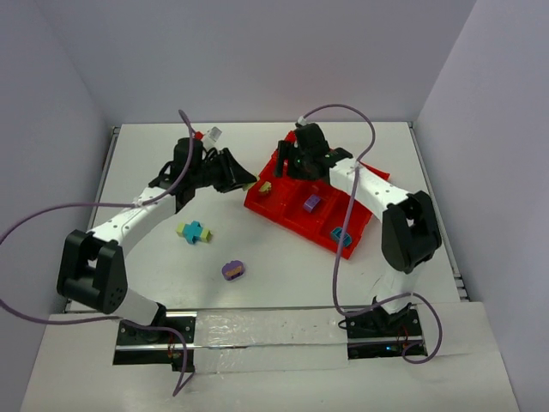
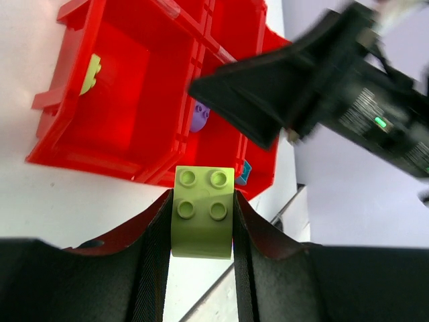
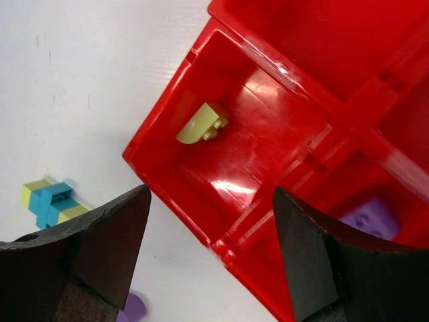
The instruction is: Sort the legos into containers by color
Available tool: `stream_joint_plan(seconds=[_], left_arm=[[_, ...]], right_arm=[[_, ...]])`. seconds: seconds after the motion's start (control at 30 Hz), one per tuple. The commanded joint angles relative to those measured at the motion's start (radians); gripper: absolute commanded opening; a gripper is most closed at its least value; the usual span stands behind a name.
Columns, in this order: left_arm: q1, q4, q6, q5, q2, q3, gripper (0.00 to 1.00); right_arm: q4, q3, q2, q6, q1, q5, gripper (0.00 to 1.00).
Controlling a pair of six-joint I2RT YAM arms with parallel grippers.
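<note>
- Held brick [image 2: 203, 211]: pale yellow-green, four studs towards the wrist camera, pinched by two opposite sides between the fingers of the left gripper [image 1: 244, 180]. The jaws are closed to the brick's width, and the grip looks square and secure.
- Position: the brick hangs just beside the left corner of the tray [image 1: 287, 220], not yet over a compartment. Judgement: it is bound for the corner compartment holding the yellow brick [image 3: 201, 124], the matching colour.
- Tray contents: a purple brick [image 1: 312, 202] lies in the next compartment along the near row and a blue brick [image 1: 341, 233] in the one after. One colour per compartment, so I judge the sorting partly done.
- Right gripper [image 3: 211, 201]: spread wide with nothing in it, poised above the tray over the yellow compartment. Judgement: it crowds the drop spot, and contact between the arms is the risk.
- Unsorted: a teal-and-yellow stack [image 1: 195, 232] and a loose purple piece [image 1: 232, 270] lie on the table [image 1: 283, 275], apart from each other and from the tray. The stack would need splitting before sorting.
- Room: white table, plain pale walls [image 1: 257, 51] on three sides, purple cables [image 1: 343, 107] looping off both arms.
</note>
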Motion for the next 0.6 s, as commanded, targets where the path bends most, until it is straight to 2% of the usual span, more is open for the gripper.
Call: stream_joint_plan(seconds=[0.0,0.13,0.17,0.2,0.27,0.33,0.4,0.57], left_arm=[[-0.063,-0.067,0.061,-0.081,0.091,0.127,0.00],[-0.084,-0.089,0.075,-0.137,0.180,0.191,0.01],[-0.091,-0.103,0.085,-0.155,0.209,0.218,0.05],[-0.097,-0.124,0.091,-0.164,0.232,0.242,0.16],[-0.109,-0.155,0.099,-0.174,0.292,0.305,0.53],[-0.114,-0.164,0.102,-0.188,0.310,0.324,0.73],[-0.124,-0.163,0.106,-0.214,0.326,0.347,0.98],[-0.143,-0.195,0.121,-0.248,0.332,0.396,0.99]], right_arm=[[0.010,-0.134,-0.267,0.010,-0.013,0.114,0.81],[0.010,-0.286,-0.439,0.040,-0.038,0.156,0.83],[0.007,-0.317,-0.476,0.048,-0.046,0.162,0.83],[0.000,-0.351,-0.525,0.056,-0.057,0.170,0.84],[-0.024,-0.435,-0.648,0.063,-0.071,0.191,0.85],[-0.051,-0.469,-0.708,0.069,-0.080,0.201,0.86],[-0.095,-0.498,-0.782,0.072,-0.085,0.212,0.86],[-0.156,-0.497,-0.869,0.060,-0.085,0.213,0.86]])
